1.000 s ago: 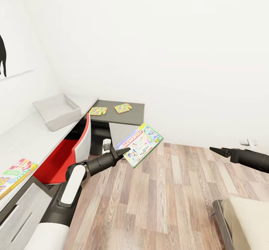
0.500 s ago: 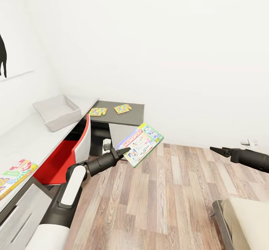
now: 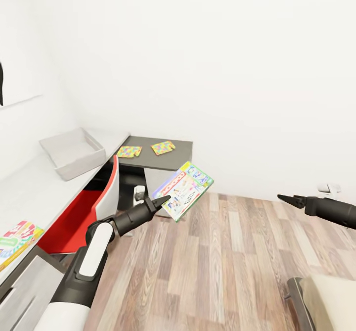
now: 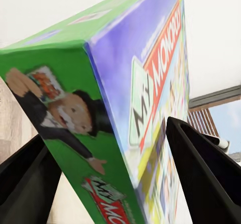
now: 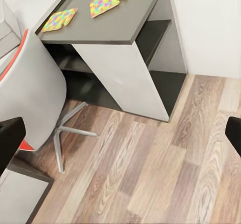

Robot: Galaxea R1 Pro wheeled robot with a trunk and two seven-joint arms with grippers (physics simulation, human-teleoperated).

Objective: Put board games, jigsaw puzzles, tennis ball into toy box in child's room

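Note:
My left gripper (image 3: 163, 202) is shut on a corner of a white-green board game (image 3: 183, 190), held tilted above the wood floor in front of the desk; up close the box (image 4: 125, 98) sits between the two dark fingers (image 4: 201, 179). The light grey toy box (image 3: 73, 153) stands on the long desk top. Two jigsaw puzzles (image 3: 129, 151) (image 3: 163, 147) lie on the dark grey section (image 3: 182, 149), as the right wrist view also shows (image 5: 59, 19) (image 5: 107, 1). Another board game (image 3: 17, 239) lies on the desk's near end. My right gripper (image 3: 286, 199) hangs open over the floor, holding nothing.
A red and white chair (image 3: 96, 197) is tucked under the desk between me and the toy box. The bed's corner (image 3: 324, 299) shows at the lower right. Bare plank floor (image 3: 232, 261) stretches between desk and bed. A black silhouette picture hangs on the left wall.
The whole view has shifted a little, with the desk and its things sliding left and down in the picture. Both arms keep their poses, and the left still holds the game.

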